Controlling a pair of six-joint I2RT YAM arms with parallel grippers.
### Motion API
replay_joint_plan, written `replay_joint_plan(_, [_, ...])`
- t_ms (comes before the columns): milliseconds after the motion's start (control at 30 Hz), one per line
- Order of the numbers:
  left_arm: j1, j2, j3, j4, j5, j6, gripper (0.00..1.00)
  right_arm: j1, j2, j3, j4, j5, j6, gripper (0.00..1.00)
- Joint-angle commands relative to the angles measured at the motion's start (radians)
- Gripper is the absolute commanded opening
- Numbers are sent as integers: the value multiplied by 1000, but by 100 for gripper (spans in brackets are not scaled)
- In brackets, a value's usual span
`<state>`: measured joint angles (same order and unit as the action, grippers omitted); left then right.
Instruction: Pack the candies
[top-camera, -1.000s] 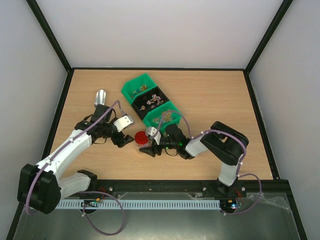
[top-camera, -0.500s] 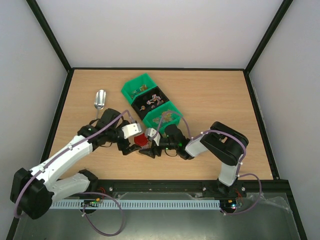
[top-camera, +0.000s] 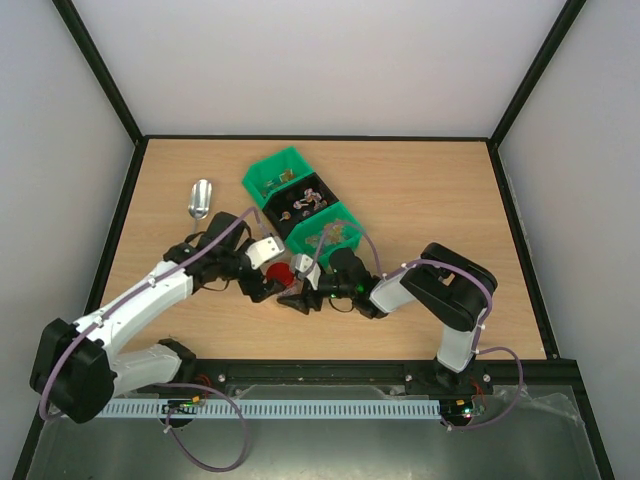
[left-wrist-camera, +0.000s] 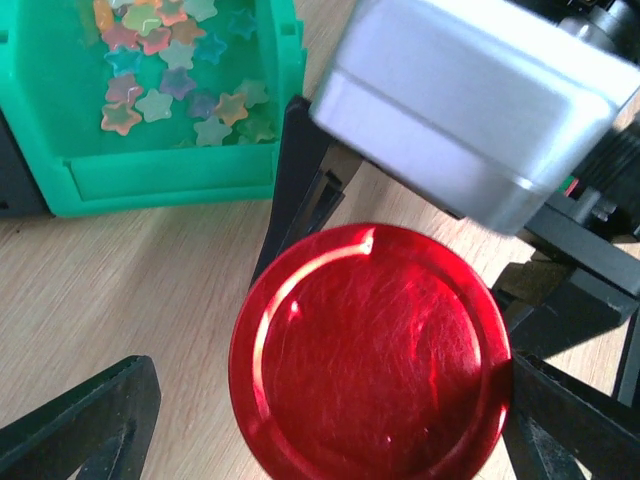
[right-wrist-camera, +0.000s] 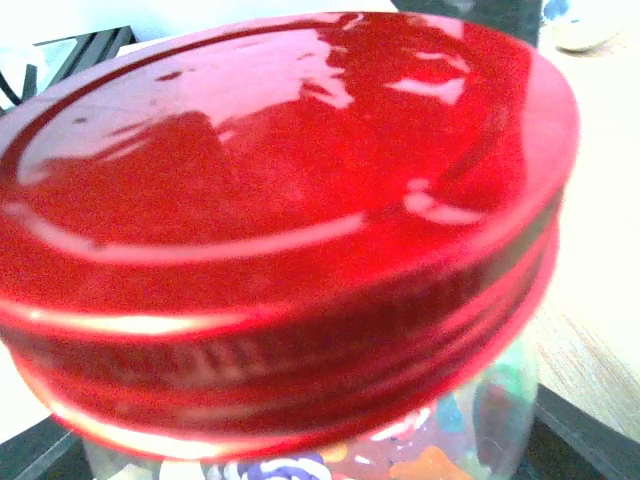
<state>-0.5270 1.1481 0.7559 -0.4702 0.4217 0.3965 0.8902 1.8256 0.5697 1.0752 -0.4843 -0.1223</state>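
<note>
Your left arm (top-camera: 150, 295) stretches from its base up and to the right across the table (top-camera: 420, 190), with the wrist bent down so that the left claw (top-camera: 268, 284) hangs over the red lid (left-wrist-camera: 370, 352). That claw is spread wide. One finger stands clear of the lid's rim and the other sits right at the rim on the opposite side.

Your right arm (top-camera: 450, 285) is folded, its elbow raised above its base and its forearm running left, low over the table. The right claw (top-camera: 303, 296) grips the jar (right-wrist-camera: 480, 420) below the lid, a finger on each side.

The lid sits on top of the jar. Star-shaped candies (left-wrist-camera: 165, 75) lie in the green bin (left-wrist-camera: 170, 180) just beyond the jar, and more show through the jar's glass.
</note>
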Motion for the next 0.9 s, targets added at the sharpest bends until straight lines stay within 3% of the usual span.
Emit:
replay_joint_plan(0, [103,-7,23,-13,-53,50,93,10,-2,-15,-43,-57,-38,31])
replay_joint_plan(133, [167,12,38,-36,-51,82,91,9,-2,-15,-43,-58,-37,30])
replay_joint_plan(433, [154,-84,7,-120,3,243,91,9,4,-10,-38,-41,-13,29])
replay_joint_plan(533, [125,-81,45,-144,54,193,92,9,9,-5,-37,-34,-10,29])
replay_joint_plan(733, [10,-15,95,-69,-15,-33,94,11,18,8,-37,6,11,28])
replay_joint_plan(867, [-4,-4,92,-47,-21,-78,94,11,19,6,-46,24,13,28])
